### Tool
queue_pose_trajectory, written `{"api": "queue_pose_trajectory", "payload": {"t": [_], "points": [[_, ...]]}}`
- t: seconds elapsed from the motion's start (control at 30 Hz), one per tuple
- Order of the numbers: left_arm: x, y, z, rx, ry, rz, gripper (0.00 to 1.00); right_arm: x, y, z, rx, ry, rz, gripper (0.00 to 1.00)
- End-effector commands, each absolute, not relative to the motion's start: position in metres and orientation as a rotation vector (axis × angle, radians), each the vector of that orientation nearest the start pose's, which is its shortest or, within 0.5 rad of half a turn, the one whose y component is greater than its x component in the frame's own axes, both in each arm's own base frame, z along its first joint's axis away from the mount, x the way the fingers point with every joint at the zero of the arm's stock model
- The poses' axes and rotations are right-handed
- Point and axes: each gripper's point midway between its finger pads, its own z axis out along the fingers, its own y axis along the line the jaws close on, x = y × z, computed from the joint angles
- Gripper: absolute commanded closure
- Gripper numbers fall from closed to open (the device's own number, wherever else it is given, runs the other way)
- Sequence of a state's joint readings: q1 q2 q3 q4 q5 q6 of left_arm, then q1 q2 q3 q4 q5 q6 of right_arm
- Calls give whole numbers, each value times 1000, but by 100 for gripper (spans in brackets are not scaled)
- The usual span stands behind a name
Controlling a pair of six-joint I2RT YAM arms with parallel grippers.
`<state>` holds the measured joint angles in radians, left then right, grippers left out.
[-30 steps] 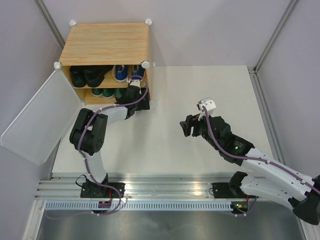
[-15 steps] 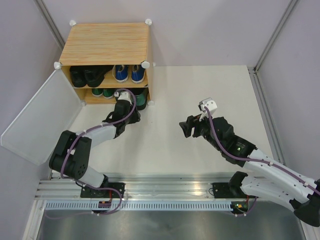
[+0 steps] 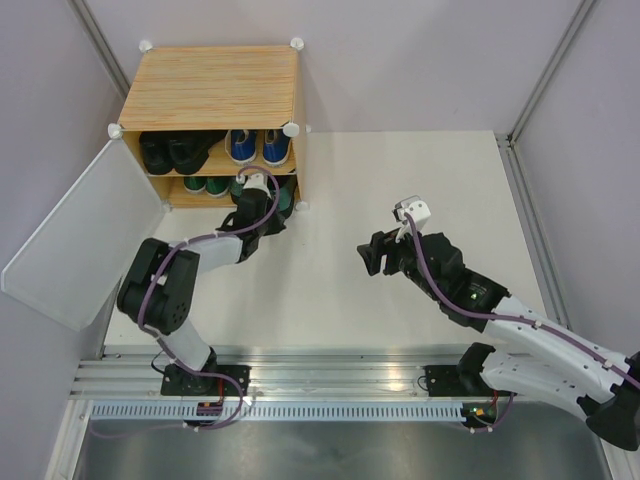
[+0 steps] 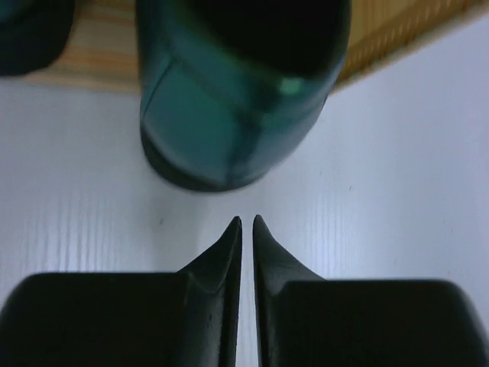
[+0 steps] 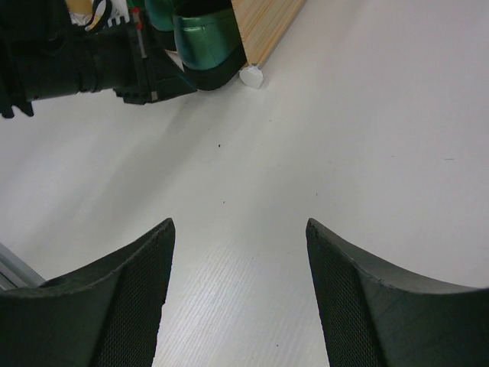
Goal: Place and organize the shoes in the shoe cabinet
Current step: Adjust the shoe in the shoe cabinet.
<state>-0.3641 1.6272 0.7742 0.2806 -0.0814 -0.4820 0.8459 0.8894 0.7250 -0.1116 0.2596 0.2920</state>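
The shoe cabinet (image 3: 215,90) stands at the back left with its frosted door (image 3: 85,235) swung open. Black boots (image 3: 170,150) and blue sneakers (image 3: 258,147) fill the upper shelf. Green sneakers (image 3: 205,185) and glossy dark-green loafers (image 3: 286,196) sit on the lower shelf. My left gripper (image 3: 268,203) is just in front of the loafers. In the left wrist view its tips (image 4: 247,220) are shut on nothing, a little short of a loafer's heel (image 4: 237,99). My right gripper (image 3: 370,255) hovers open mid-table, empty (image 5: 241,225).
The right wrist view shows the left arm (image 5: 92,65), a loafer (image 5: 206,42) and the cabinet's white corner foot (image 5: 250,75) at top left. White walls close in the table on both sides. An aluminium rail (image 3: 330,385) runs along the near edge.
The left gripper has drawn back out of the lower shelf, closed its jaws with nothing in them, and now points at the loafer's heel. The right arm has stayed still.
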Motion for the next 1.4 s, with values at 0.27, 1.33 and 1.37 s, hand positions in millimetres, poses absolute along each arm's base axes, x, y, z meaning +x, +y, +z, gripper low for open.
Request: {"api": "queue_pose_trajectory", "payload": {"t": [0.27, 1.33, 1.37], "points": [[489, -174, 82, -246, 2039, -584, 98, 253, 227, 236, -315, 1824, 534, 27], [491, -169, 94, -233, 1932, -585, 98, 249, 231, 234, -330, 1827, 570, 27], [485, -166, 106, -234, 1910, -589, 98, 249, 232, 236, -329, 1822, 574, 27]]}}
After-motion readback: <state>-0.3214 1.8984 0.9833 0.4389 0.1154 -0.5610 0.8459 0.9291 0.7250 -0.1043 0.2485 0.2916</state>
